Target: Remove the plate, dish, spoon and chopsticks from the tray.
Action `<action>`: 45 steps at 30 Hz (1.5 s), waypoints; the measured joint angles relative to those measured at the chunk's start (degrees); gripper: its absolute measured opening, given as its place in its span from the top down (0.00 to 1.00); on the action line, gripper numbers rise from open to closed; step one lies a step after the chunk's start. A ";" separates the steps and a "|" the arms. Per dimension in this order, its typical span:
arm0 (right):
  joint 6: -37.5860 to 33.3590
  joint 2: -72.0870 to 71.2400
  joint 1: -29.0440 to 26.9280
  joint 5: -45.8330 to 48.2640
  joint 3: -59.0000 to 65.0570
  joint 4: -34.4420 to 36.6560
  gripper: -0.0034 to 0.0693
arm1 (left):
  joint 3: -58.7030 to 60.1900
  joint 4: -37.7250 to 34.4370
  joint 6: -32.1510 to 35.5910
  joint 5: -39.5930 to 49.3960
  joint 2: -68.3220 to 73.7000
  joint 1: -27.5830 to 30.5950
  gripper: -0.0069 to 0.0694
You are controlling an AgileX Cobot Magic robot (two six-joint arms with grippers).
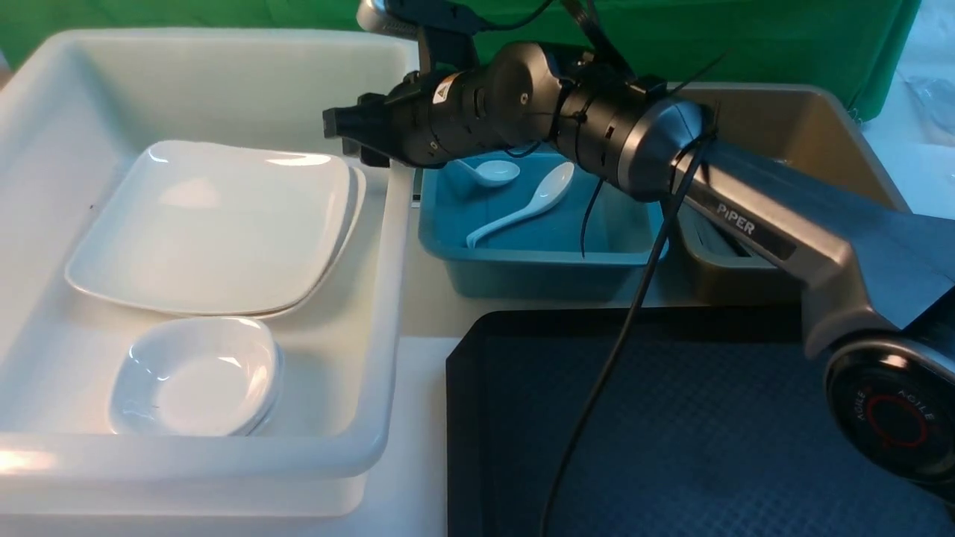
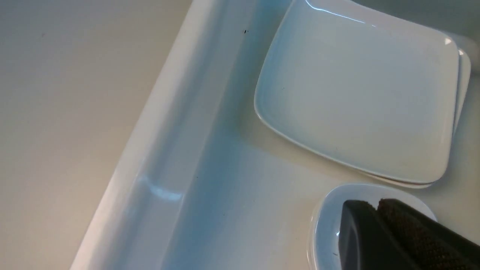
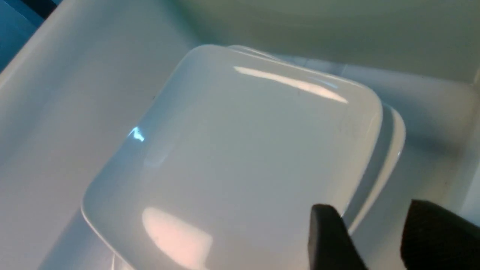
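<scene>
The large white plate (image 1: 209,224) (image 3: 232,150) lies on top of another like it inside the white bin (image 1: 388,246). My right gripper (image 1: 343,134) (image 3: 371,210) hovers over the plate's right edge, open, with nothing between its fingers. In front of the plates sits a small white dish (image 1: 194,377) (image 2: 326,228), stacked on another. My left gripper (image 2: 375,202) is high up, well away from that dish, shut and empty; it does not show in the front view. The long-handled spoon (image 1: 522,205) lies in the blue bin (image 1: 537,261). The black tray (image 1: 671,447) lies bare where it shows. The chopsticks are hidden.
A shorter white spoon (image 1: 492,171) lies at the back of the blue bin. A tan bin (image 1: 806,127) stands at the back right, mostly behind my right arm (image 1: 746,216). A black cable (image 1: 619,335) hangs down across the tray.
</scene>
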 joint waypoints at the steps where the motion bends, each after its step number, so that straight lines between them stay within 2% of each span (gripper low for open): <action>1: -1.21 -1.14 -0.48 3.34 0.00 0.00 0.61 | 0.00 0.00 0.67 0.12 0.00 0.00 0.86; 4: -5.64 -5.29 -2.52 12.53 -0.13 -2.87 0.83 | 0.00 -1.25 3.74 0.18 0.00 0.00 0.86; 6: -6.11 -7.91 -3.50 15.44 -0.13 -4.98 0.87 | 0.00 -2.96 6.00 -0.03 0.00 0.00 0.86; 7: -6.18 -11.46 -4.65 19.67 -0.21 -8.88 0.90 | 0.00 -5.26 8.63 -0.47 0.00 0.00 0.86; 11: -4.09 -20.75 -6.78 25.71 -0.28 -18.81 0.92 | 0.00 -11.38 13.95 -1.36 0.00 0.00 0.86; 13: -0.62 -29.26 -7.32 29.50 -0.33 -28.25 0.92 | 0.00 -16.25 18.42 -1.65 0.00 0.00 0.86; 17: 2.17 -40.28 -7.32 33.43 -0.13 -34.31 0.92 | 0.00 -21.34 23.59 -1.71 0.00 0.00 0.86; 21: 3.06 -51.37 -7.32 33.02 4.44 -35.66 0.92 | 0.00 -24.00 25.93 -1.75 0.00 0.00 0.86; 24: 3.99 -62.35 -7.32 29.90 13.02 -36.21 0.92 | 0.00 -26.55 28.30 -1.70 0.00 0.00 0.86; 26: 5.32 -73.34 -7.32 24.65 25.30 -36.62 0.92 | 0.00 -27.86 29.99 -1.70 0.00 -1.03 0.86; 28: 6.27 -77.35 -7.32 21.84 30.26 -36.78 0.92 | 0.00 -28.03 30.61 -1.70 0.00 -1.92 0.86; 33: 11.75 -98.38 -7.32 9.77 58.09 -36.97 0.92 | 0.00 -28.23 31.43 -1.70 0.00 -10.55 0.86; 38: 14.56 -114.15 -7.32 -1.74 80.08 -37.75 0.92 | 0.01 -27.11 31.49 -1.13 -0.33 -16.78 0.86; 42: 15.05 -122.96 -7.32 -11.11 90.72 -37.94 0.92 | 1.70 -26.96 31.17 -1.44 -3.01 -18.75 0.86; 45: 15.09 -126.81 -7.32 -14.68 94.75 -38.00 0.92 | 5.07 -27.03 30.67 -3.43 -6.77 -18.77 0.86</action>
